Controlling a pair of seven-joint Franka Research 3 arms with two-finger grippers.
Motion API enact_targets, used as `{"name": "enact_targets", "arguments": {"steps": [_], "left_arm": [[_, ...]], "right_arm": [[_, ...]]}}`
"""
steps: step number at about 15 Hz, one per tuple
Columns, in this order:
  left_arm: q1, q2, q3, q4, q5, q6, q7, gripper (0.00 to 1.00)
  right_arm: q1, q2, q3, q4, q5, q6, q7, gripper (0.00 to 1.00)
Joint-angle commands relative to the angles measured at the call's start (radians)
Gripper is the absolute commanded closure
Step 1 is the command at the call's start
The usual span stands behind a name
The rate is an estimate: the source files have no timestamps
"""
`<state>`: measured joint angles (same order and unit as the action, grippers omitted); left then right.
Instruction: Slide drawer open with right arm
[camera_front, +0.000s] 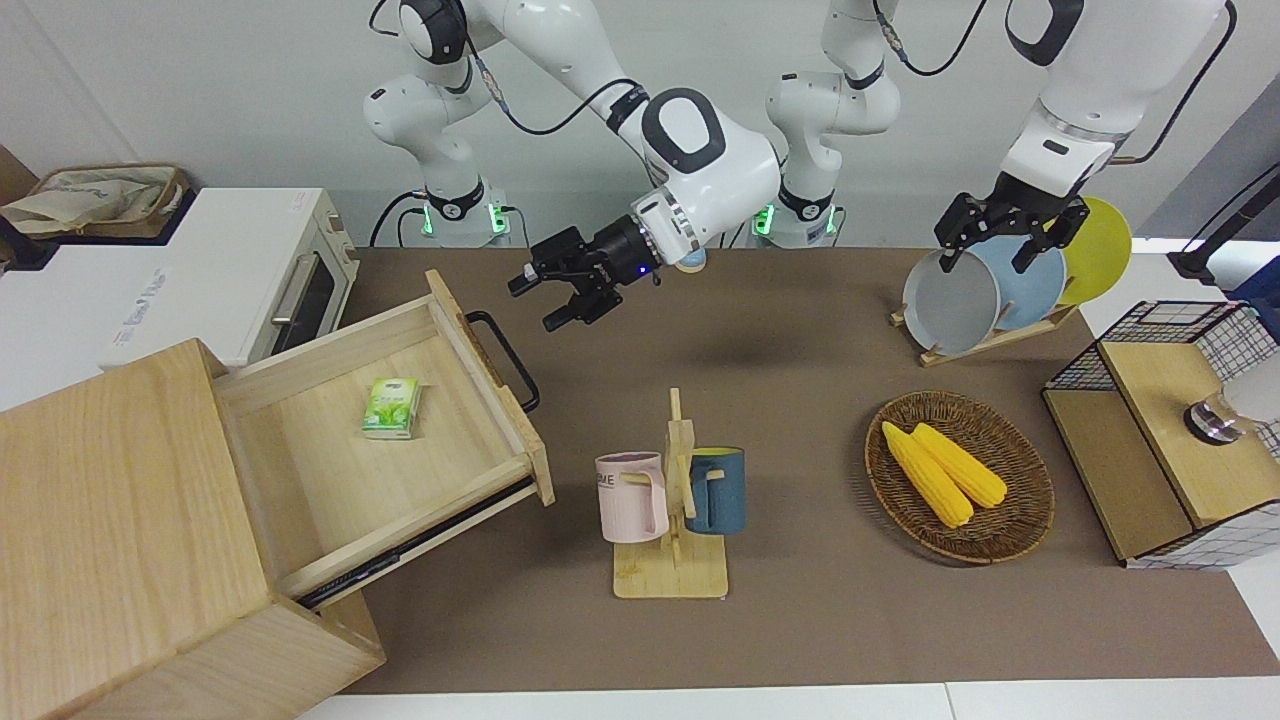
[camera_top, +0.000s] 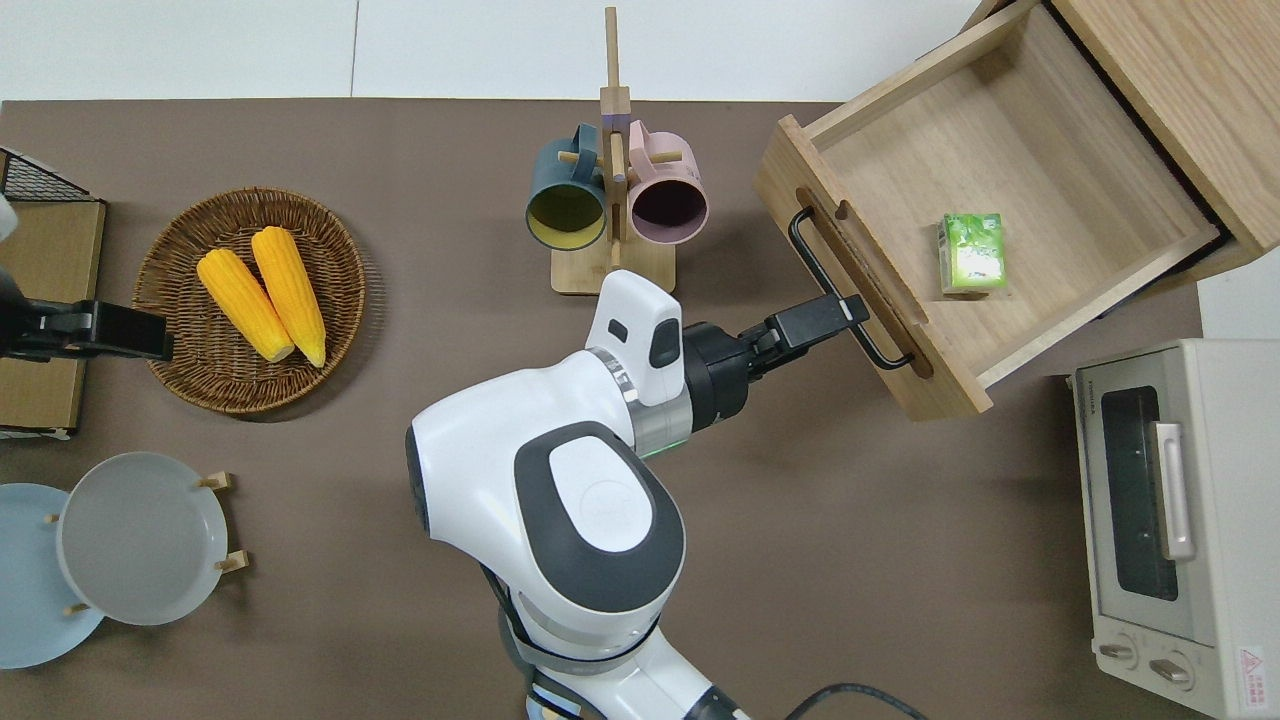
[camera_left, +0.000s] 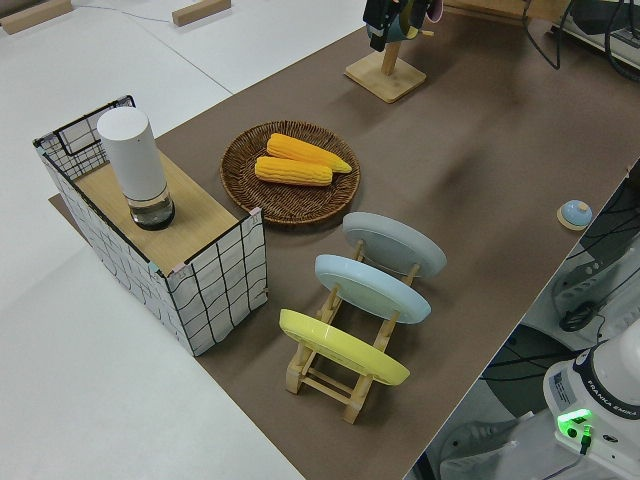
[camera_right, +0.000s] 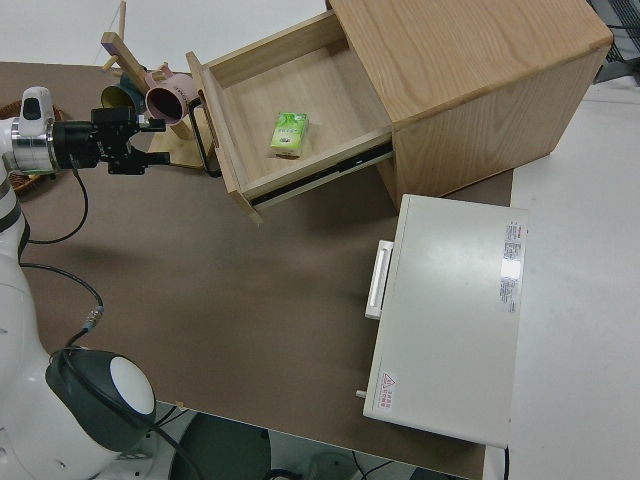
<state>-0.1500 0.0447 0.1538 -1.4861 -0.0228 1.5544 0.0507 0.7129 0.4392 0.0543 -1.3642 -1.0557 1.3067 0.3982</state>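
Fully extended, the drawer (camera_top: 1010, 190) stands open; right end effector (camera_top: 835, 312), fingers apart, sits beside its handle (camera_top: 838, 287).

Partly seen things

The wooden cabinet (camera_front: 120, 520) is cut by the picture edge in the front and overhead views. The print on the small green box (camera_top: 972, 252) is too small to read. The toaster oven (camera_top: 1170, 520) is also cut at the overhead edge.
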Motion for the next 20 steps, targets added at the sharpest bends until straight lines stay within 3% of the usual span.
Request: {"name": "enact_targets", "arguments": {"steps": [1,4,8,13,16,20], "left_arm": [[-0.017,0.012,0.017,0.020,0.014,0.001,0.008,0.00],[-0.017,0.012,0.017,0.020,0.014,0.001,0.008,0.00],[-0.017,0.012,0.017,0.020,0.015,0.001,0.008,0.00],[-0.017,0.012,0.017,0.020,0.014,0.001,0.008,0.00],[-0.017,0.012,0.017,0.020,0.014,0.001,0.008,0.00],[-0.017,0.012,0.017,0.020,0.015,0.001,0.008,0.00]], "right_arm": [[-0.061,-0.091,-0.001,0.033,0.221,0.013,0.010,0.017],[-0.147,-0.183,-0.004,0.036,0.451,0.023,0.046,0.017],[-0.272,-0.275,-0.005,0.033,0.672,0.034,0.047,0.017],[-0.488,-0.370,-0.005,0.028,0.934,0.036,-0.036,0.017],[-0.604,-0.393,-0.005,0.027,1.020,0.034,-0.131,0.017],[-0.691,-0.396,-0.005,0.019,1.034,0.025,-0.238,0.017]]}}
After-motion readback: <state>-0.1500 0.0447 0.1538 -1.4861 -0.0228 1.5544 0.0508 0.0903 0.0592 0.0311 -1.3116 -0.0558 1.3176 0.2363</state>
